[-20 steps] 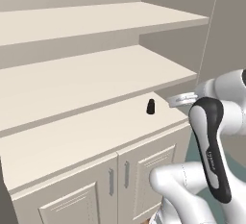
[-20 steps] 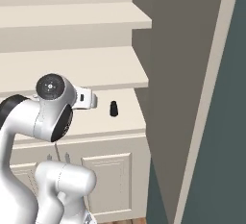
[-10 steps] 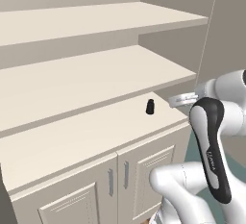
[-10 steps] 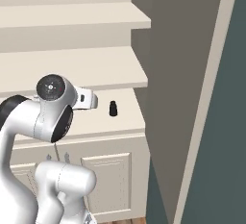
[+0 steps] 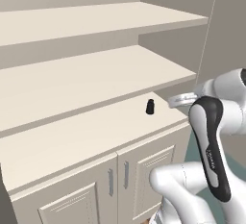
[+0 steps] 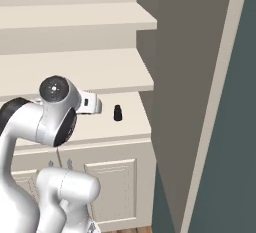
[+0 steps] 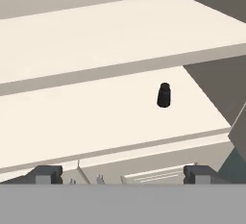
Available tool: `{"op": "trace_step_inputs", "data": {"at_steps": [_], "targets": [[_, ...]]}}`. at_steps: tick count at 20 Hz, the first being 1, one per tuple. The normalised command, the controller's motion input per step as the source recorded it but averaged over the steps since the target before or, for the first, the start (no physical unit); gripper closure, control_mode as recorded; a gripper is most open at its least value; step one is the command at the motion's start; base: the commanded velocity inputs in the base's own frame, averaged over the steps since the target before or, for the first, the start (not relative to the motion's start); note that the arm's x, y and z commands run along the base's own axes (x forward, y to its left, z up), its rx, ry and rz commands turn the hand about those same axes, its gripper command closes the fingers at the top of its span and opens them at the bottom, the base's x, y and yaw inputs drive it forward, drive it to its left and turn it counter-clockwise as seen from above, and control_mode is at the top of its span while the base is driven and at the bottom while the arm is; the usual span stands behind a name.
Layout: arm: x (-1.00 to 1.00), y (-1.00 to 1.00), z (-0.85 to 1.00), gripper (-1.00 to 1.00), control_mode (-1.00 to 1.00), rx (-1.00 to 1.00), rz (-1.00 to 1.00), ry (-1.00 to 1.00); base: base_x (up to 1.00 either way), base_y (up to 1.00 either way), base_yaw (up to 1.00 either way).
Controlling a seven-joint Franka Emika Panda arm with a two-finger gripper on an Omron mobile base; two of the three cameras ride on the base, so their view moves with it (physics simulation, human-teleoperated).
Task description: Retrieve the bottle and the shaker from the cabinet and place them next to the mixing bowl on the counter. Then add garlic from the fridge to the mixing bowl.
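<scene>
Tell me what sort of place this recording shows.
Probably a rendered kitchen storage corner: a cream cabinet with open shelves above panelled doors, and a small black shaker standing on its lowest shelf.

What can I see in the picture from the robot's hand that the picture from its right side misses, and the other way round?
The hand view alone shows the two dark fingers spread wide apart, with nothing between them. The right base view alone shows the white arm with dark joints. Both show the small black cylinder shaker standing upright on the cream-beige cabinet's lowest open shelf.
</scene>
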Motion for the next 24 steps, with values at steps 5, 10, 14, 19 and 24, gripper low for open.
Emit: {"op": "trace_step_inputs", "data": {"at_steps": [5, 10, 14, 19, 24], "targets": [[0.13, 0.03, 0.06, -1.0, -1.0, 0.0, 0.0, 0.33, 0.0, 0.0, 0.0], [0.08, -0.03, 0.03, -1.0, -1.0, 0.0, 0.0, 0.24, 0.0, 0.0, 0.0], [0.06, -0.09, -0.38, -1.0, -1.0, -0.01, 0.0, 0.01, 0.0, 0.0, 0.0], [0.13, -0.13, -0.47, -1.0, -1.0, 0.0, 0.0, 0.0, 0.0, 0.0, 0.0], [0.14, -0.15, -0.31, -1.0, -1.0, -0.02, 0.0, 0.0, 0.0, 0.0, 0.0]]}}
